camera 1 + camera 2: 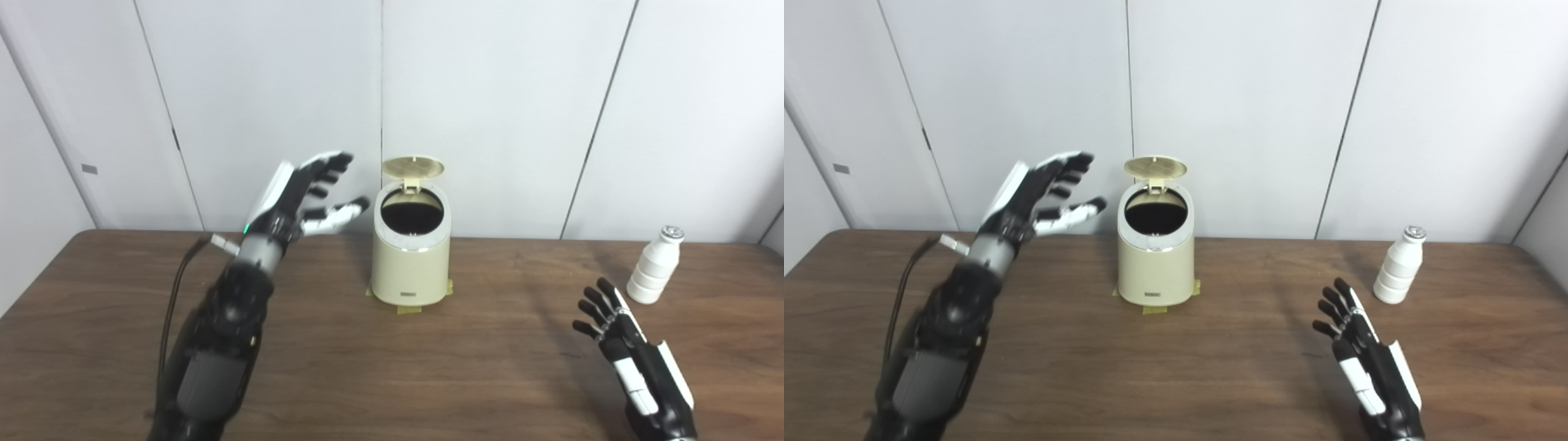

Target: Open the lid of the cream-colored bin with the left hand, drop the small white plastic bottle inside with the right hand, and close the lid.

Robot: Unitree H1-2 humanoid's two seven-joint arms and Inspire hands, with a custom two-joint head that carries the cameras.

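The cream-colored bin (409, 269) stands at the middle back of the brown table (367, 367). Its round lid (413, 166) is flipped up and the dark opening shows. My left hand (300, 196) is raised just left of the bin's top, open, fingers spread, holding nothing and not touching the bin. The small white plastic bottle (655, 264) stands upright at the right back of the table. My right hand (618, 331) is open and empty near the table, in front of and a little left of the bottle, apart from it.
Yellow tape tabs (409, 309) hold the bin's base to the table. A white panelled wall (490, 92) rises right behind the table. A black cable (174, 288) runs along my left arm.
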